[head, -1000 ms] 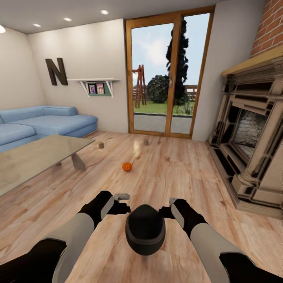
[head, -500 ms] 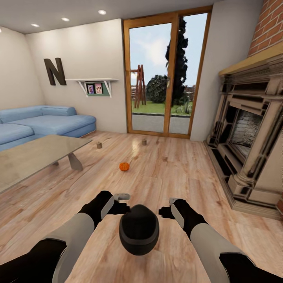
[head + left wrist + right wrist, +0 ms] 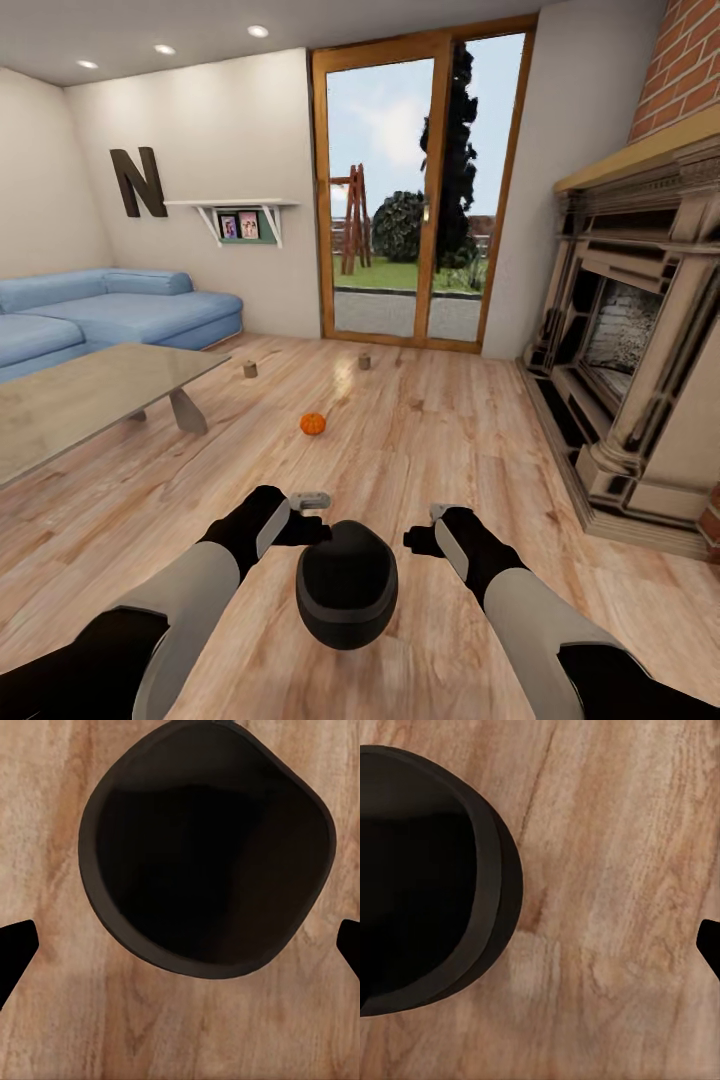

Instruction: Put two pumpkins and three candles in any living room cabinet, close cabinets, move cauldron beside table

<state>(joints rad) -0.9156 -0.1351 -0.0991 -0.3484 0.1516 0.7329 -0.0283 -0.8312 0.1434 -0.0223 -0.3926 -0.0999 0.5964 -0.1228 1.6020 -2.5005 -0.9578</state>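
Looking across the head view from its left edge, we see the glass-topped counter (image 3: 95, 400) filling the middle left of the frame, with a blue sofa (image 3: 110, 315) behind it. Just beyond the counter's far corner a candle (image 3: 250, 369) stands on the wooden floor (image 3: 440, 440). A pumpkin (image 3: 313, 424) lies nearer the centre, and a second candle (image 3: 364, 360) stands in front of the glass door (image 3: 420, 200) at upper centre. The fireplace (image 3: 630, 350) takes the right side.

In the lower centre of the frame our two arms flank the cauldron (image 3: 346, 584), a dark round pot with no long axis to speak of. The left pincer (image 3: 310, 505) sits at its upper left rim and the right pincer (image 3: 425, 525) at its upper right, the left one right at the pot and the right one a little apart from it. In the left wrist view the cauldron's dark mouth (image 3: 206, 859) lies between two widely spread fingertips (image 3: 11, 952), so that pincer is open. In the right wrist view the cauldron (image 3: 427, 877) sits to one side, with one dark fingertip (image 3: 711, 945) far across the frame; we judge that pincer open too.

The counter lies up and to the left of the cauldron, well apart, so we judge the pot must go that way.
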